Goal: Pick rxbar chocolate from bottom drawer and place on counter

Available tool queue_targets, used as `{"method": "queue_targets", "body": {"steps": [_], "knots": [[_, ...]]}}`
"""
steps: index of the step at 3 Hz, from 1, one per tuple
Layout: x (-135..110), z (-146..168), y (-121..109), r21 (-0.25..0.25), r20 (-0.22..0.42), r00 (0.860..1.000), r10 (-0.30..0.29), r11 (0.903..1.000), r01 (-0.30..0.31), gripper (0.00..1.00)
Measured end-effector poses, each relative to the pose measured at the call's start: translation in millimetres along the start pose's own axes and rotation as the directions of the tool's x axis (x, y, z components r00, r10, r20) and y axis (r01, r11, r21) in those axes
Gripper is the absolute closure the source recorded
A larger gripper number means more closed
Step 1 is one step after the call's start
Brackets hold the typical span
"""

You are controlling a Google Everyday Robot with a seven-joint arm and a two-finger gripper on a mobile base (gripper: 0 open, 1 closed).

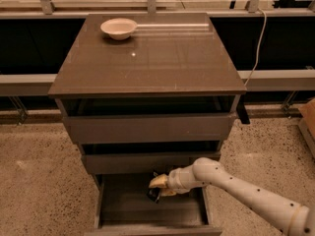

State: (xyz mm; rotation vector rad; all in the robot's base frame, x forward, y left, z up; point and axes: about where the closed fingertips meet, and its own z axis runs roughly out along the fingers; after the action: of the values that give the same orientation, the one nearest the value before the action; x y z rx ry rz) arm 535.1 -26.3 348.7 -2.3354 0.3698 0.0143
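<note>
Camera view: gripper [160, 187] above bottom drawer [127, 211], perhaps against rxbar chocolate [153, 194].

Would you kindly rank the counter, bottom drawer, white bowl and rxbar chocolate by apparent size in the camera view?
1. counter
2. bottom drawer, partly hidden under the upper drawers
3. white bowl
4. rxbar chocolate, partly covered by the gripper above the drawer, so this rank is less sure
</note>
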Motion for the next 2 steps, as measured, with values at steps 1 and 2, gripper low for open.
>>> {"method": "queue_targets", "body": {"steps": [1, 2], "knots": [[-14.0, -37.7, -44.3, 0.126, 0.016, 0.991, -0.133, 0.9834, 0.13, 1.0], [-33.2, -82.2, -99.3, 0.227, -0.015, 0.941, -0.337, 0.9156, 0.332, 1.0]]}}
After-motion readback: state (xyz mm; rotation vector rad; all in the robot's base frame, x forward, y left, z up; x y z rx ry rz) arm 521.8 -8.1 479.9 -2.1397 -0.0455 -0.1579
